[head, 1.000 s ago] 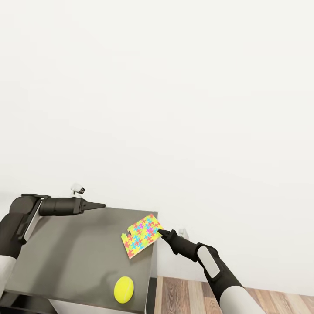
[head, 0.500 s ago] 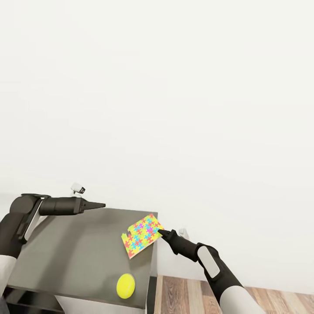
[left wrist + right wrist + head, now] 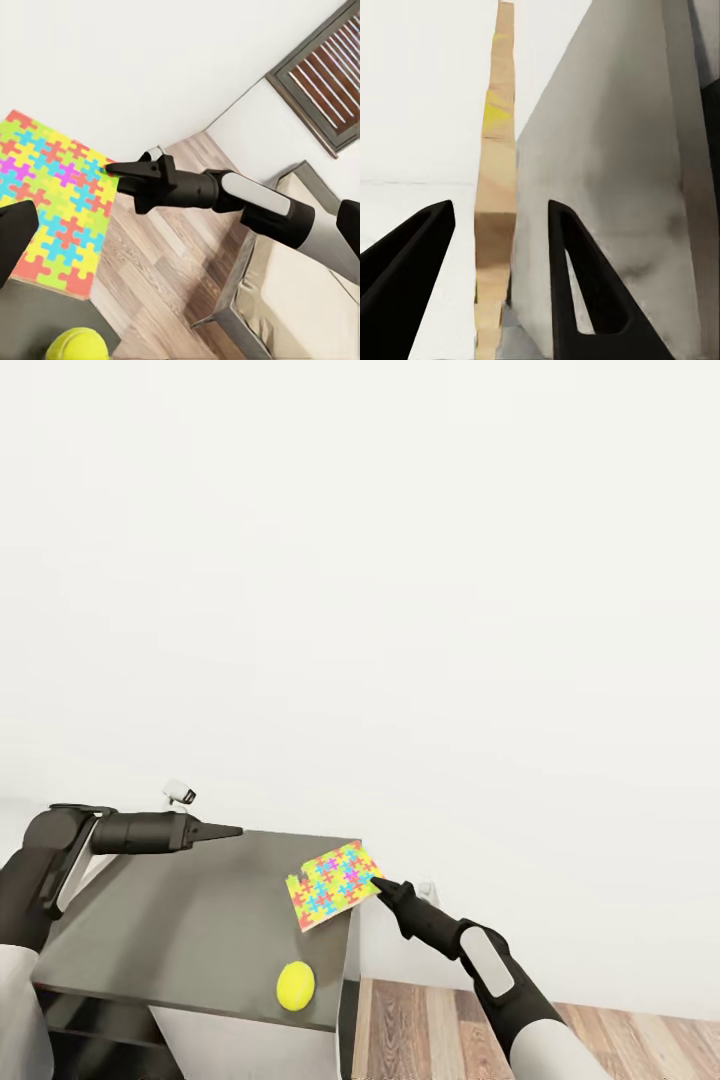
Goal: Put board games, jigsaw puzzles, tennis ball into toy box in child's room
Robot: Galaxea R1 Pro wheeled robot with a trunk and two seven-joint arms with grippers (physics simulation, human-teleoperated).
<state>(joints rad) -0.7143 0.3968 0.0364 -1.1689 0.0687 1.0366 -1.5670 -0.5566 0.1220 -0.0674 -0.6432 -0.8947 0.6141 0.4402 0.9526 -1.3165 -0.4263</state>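
Note:
A jigsaw puzzle (image 3: 335,885) of yellow, pink, blue and green pieces is held up by my right gripper above the far right corner of the table (image 3: 180,920), overhanging its edge. My right gripper (image 3: 378,882) is holding it, one finger on each side of the puzzle's thin edge (image 3: 495,187). The left wrist view shows the same puzzle (image 3: 52,210) with the right gripper (image 3: 112,169) at its rim. The yellow tennis ball (image 3: 295,985) rests near the table's front right edge. My left gripper (image 3: 230,830) hovers over the table's far left, open and holding nothing.
A white wall stands right behind the table. Wood-plank floor (image 3: 600,1040) lies to the right of the table. In the left wrist view the bed (image 3: 300,300) with its beige mattress lies beyond the right arm, and a slatted dark-framed panel (image 3: 322,67) is on the wall.
The whole view has shifted, so the camera moved and the tabletop looks flatter. The right gripper stays at the puzzle's edge. The left arm holds its place.

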